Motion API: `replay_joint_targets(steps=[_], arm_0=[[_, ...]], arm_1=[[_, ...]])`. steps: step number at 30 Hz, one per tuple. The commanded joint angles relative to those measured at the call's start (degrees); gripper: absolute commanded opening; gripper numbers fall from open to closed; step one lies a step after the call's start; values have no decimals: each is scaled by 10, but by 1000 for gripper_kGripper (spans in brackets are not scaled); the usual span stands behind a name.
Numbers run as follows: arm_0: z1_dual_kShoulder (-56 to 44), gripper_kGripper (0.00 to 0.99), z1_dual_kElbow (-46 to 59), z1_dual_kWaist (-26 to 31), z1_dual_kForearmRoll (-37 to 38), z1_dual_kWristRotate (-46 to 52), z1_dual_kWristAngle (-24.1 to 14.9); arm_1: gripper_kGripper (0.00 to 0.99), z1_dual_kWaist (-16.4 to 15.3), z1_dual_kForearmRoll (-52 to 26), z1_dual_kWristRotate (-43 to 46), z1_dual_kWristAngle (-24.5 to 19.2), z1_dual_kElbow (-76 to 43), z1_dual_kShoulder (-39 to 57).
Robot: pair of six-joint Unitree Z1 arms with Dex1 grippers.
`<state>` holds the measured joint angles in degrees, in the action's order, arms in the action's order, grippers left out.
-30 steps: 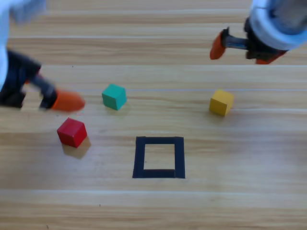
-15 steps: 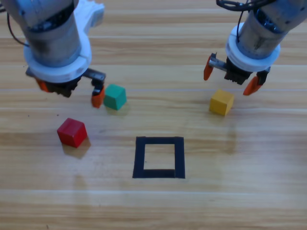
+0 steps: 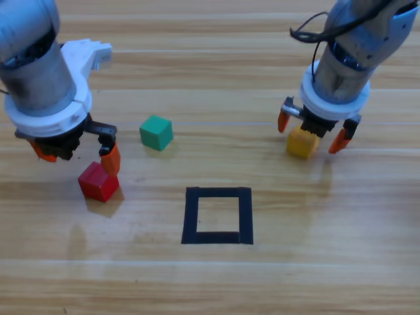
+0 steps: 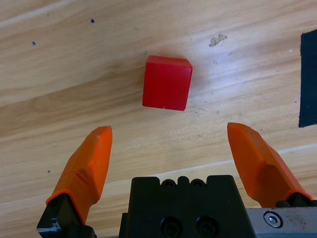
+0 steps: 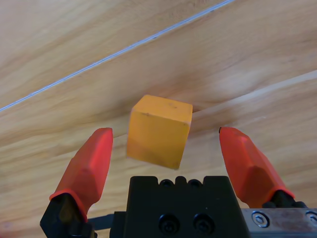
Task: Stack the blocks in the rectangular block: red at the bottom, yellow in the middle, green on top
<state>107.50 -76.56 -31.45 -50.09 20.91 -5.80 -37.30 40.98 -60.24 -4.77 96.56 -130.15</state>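
Three small matte cubes sit apart on the grainy wooden table (image 3: 210,289). The left gripper (image 3: 73,152), jaws wide, hangs by the red cube (image 3: 98,181); the right gripper (image 3: 312,131), equally wide, straddles the yellow cube (image 3: 300,144). The green cube (image 3: 156,132) lies above the one hollow black tape rectangle (image 3: 217,215).

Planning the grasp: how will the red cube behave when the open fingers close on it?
The red cube looks rigid with flat faces, so it probably won't roll. Its matte surface should grip well. It sits skewed to the left gripper, so it may twist as the fingers shut.
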Motion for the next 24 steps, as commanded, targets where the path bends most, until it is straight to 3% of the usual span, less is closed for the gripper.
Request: replay_joint_targets(steps=[1,6,9,14,18,24], arm_0=[[-12,990,43,13,42,-22,17],[-2,990,68,12,74,-25,15],[4,990,79,12,90,-29,12],[9,990,91,12,109,-36,4],[17,988,94,12,120,-42,2],[32,971,96,12,137,-50,-3]], arm_1=[[922,16,4,-15,11,5,-49],[816,16,4,-16,32,1,-58],[807,15,4,-11,43,-3,-61],[588,14,1,-2,39,-4,-61],[356,14,1,18,-2,-4,-55],[232,13,10,42,-34,-11,-37]])
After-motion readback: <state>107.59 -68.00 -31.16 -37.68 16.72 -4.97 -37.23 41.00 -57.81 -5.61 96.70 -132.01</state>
